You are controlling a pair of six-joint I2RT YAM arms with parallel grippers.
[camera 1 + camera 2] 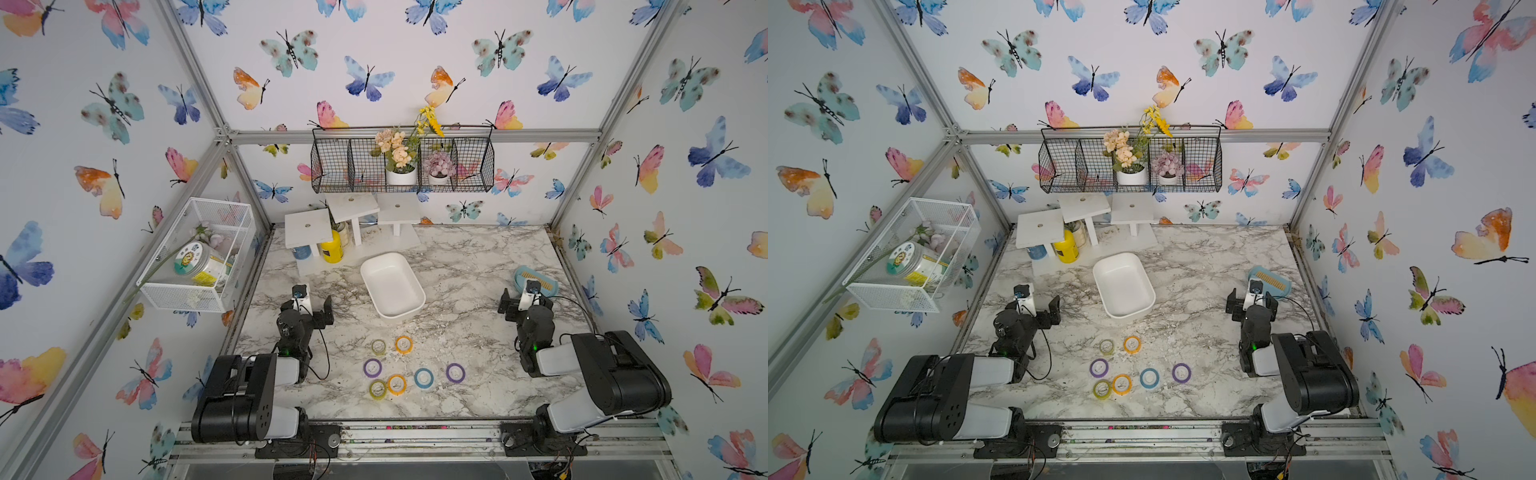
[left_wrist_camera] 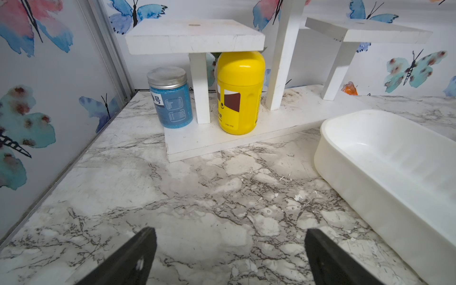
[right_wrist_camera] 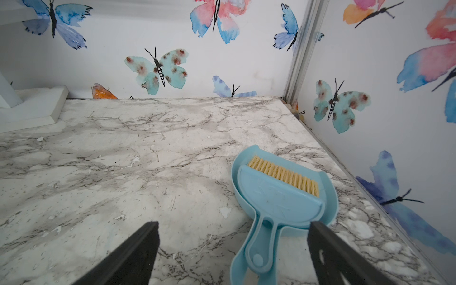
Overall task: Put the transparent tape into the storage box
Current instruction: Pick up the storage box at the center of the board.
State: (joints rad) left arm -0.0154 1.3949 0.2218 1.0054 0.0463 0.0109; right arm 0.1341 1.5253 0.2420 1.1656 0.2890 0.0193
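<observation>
The left claw (image 2: pixel 229 234) and right claw (image 3: pixel 234 225) are held empty, jaws apart, at the sides of the marble-patterned worktop (image 1: pixel 478 266), probably to keep the middle unobstructed. The shallow white plastic storage box (image 1: pixel 395 316) is placed centrally, within either arm's reach; nothing is contained in it. Seven colour-rimmed transparent tape rolls (image 1: pixel 378 346) are laid nearer, apart from it.

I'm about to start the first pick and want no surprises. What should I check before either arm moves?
1. Left tool open, empty: ok.
2. Right tool open, empty: ok.
3. Storage box empty, upright, unblocked: ok.
4. Tape rolls flat on the table, none in the box: ok.
5. Room around each roll: not ok, the front olive roll and orange roll crowd each other.
6. Dustpan clear of the rolls-to-box path: ok.
</observation>
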